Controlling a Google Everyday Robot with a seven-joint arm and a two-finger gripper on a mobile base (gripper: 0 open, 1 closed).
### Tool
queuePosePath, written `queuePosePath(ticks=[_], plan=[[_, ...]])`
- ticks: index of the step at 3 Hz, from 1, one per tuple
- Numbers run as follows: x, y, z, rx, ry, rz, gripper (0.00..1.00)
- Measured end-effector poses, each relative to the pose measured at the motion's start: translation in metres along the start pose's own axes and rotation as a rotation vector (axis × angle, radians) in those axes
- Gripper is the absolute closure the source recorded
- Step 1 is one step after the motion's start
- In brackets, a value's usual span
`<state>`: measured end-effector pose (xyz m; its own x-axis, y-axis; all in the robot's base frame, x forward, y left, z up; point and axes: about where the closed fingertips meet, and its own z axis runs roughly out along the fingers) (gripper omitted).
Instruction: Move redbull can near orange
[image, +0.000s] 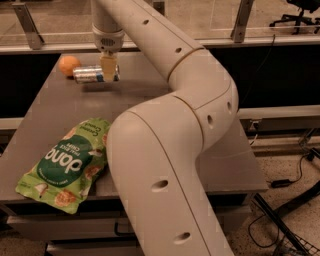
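Observation:
The redbull can (91, 74) lies on its side at the far left of the grey table (60, 115), its left end close to the orange (69, 65), which sits by the table's far edge. My gripper (108, 70) reaches down from above and is at the can's right end, with a pale finger in front of the can. The can looks held just above or on the table top; a shadow lies below it.
A large green snack bag (65, 164) lies at the table's near left corner. My arm's big white links fill the middle of the view and hide the table's centre. A rail and glass run behind the table.

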<state>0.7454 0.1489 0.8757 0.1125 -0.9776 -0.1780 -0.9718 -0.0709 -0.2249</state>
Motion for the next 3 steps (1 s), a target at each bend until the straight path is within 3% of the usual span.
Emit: queuePosePath(ticks=[1, 2, 3], plan=[[-0.005, -0.002, 0.007, -0.011, -0.011, -0.001, 1.0], [-0.011, -0.004, 0.011, -0.017, -0.021, 0.001, 0.85], [-0.016, -0.005, 0.015, -0.022, -0.026, 0.006, 0.53]])
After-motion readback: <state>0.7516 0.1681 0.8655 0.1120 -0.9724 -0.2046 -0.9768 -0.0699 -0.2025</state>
